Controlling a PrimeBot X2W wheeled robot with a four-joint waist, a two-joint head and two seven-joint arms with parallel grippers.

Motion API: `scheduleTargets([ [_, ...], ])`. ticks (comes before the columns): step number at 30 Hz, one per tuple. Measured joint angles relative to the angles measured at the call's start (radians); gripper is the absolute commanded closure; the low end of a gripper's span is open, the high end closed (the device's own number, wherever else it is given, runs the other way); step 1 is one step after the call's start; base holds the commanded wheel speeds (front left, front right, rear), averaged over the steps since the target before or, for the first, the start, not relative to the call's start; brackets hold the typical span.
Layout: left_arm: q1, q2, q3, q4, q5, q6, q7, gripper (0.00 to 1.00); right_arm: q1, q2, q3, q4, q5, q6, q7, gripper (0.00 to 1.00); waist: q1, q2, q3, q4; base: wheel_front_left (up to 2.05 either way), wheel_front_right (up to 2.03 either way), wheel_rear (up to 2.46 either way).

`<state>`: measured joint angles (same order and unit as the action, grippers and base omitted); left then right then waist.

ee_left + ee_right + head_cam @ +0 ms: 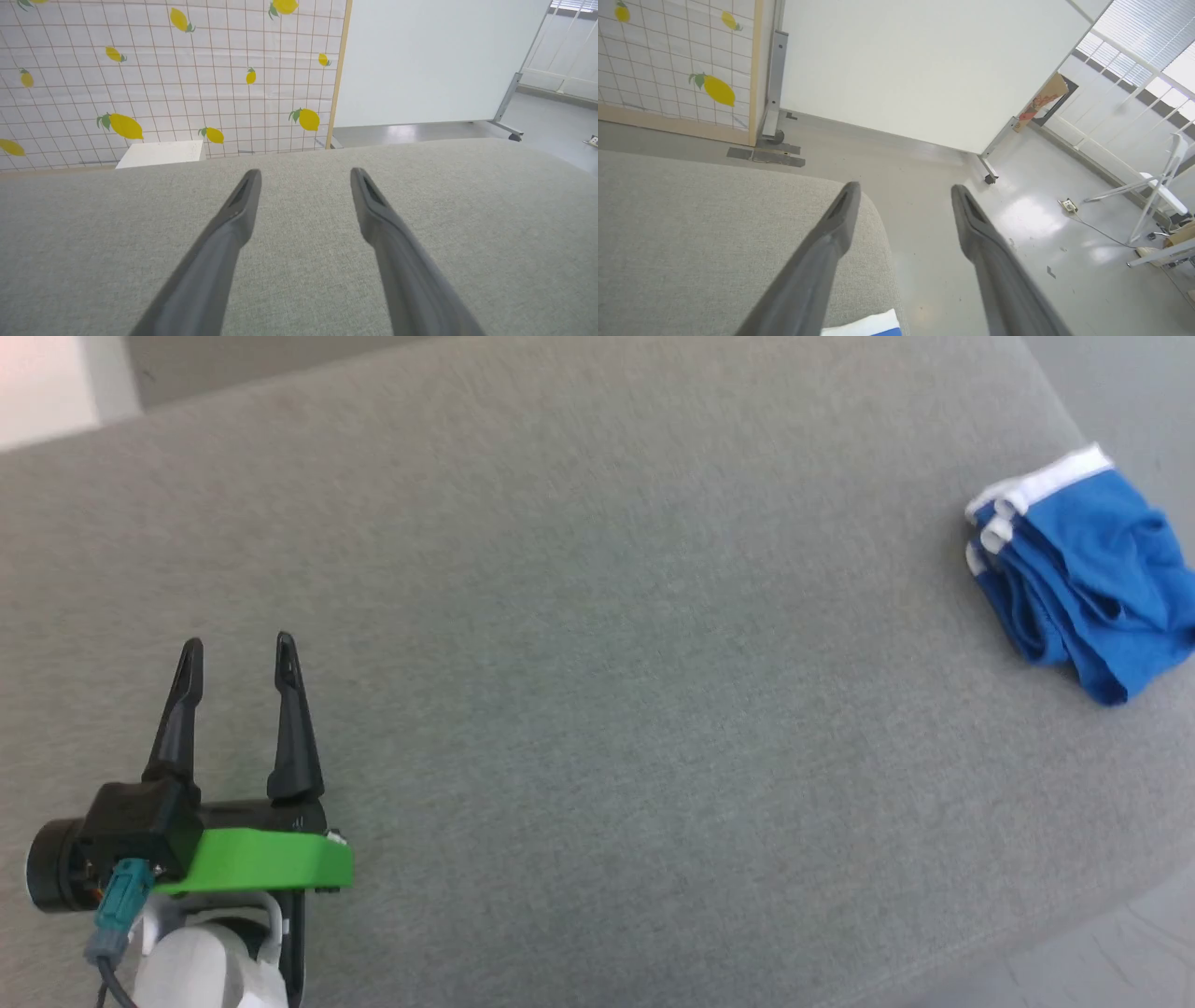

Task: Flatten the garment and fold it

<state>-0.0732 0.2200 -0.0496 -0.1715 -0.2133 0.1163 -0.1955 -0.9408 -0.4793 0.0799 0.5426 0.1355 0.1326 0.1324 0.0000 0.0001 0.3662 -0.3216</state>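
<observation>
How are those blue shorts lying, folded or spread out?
Folded. The garment sits as a compact bundle near the right edge of the grey fabric surface, its white-trimmed layers stacked on one another.

A wide surface covered in grey woven fabric (597, 616) lay in the foreground, its far corner rounded. Behind it stood a screen of white gridded cloth printed with yellow lemons (163, 70), edged by a pale wooden frame (337, 70), with a small white box (161, 153) low in front of it. Beside the screen a plain white panel (430, 60) rested on a metal leg with a castor (989, 178). The glossy grey floor (1017, 233) caught daylight from slatted blinds (1143, 32), and a white folding chair (1164, 186) stood near them.
</observation>
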Motion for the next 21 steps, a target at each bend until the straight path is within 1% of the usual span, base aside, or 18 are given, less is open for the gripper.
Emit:
scheduleTargets([
  [6,-0.018,-0.015,-0.005,0.061,-0.009,-0.001,-0.026,0.0,0.188,0.129,-0.066,-0.242,0.053,0.0,-0.061,0.0,0.0,0.0,-0.085,0.058,0.0,0.0,0.0],
  [9,-0.033,-0.029,-0.006,0.1,-0.016,-0.001,-0.035,0.0,0.289,0.224,-0.128,-0.354,0.059,0.0,-0.114,0.0,0.0,0.0,-0.124,0.102,0.0,0.0,0.0],
  [11,-0.04,-0.035,-0.008,0.117,-0.02,-0.001,-0.038,0.0,0.348,0.284,-0.159,-0.405,0.05,0.0,-0.152,0.0,0.0,0.0,-0.146,0.128,0.0,0.0,0.0],
  [15,-0.047,-0.049,-0.014,0.147,-0.023,-0.001,-0.048,0.0,0.466,0.39,-0.176,-0.463,0.029,0.0,-0.217,0.0,0.0,0.0,-0.191,0.184,0.0,0.0,0.0],
  [17,-0.047,-0.057,-0.015,0.161,-0.024,-0.001,-0.05,0.0,0.505,0.411,-0.178,-0.467,0.021,0.0,-0.243,0.0,0.0,0.0,-0.21,0.205,0.0,0.0,0.0],
  [21,-0.047,-0.071,-0.023,0.187,-0.034,-0.003,-0.054,0.0,0.579,0.427,-0.17,-0.458,0.015,0.0,-0.305,0.0,-0.0001,-0.0001,-0.249,0.253,0.0,0.0,0.0],
])
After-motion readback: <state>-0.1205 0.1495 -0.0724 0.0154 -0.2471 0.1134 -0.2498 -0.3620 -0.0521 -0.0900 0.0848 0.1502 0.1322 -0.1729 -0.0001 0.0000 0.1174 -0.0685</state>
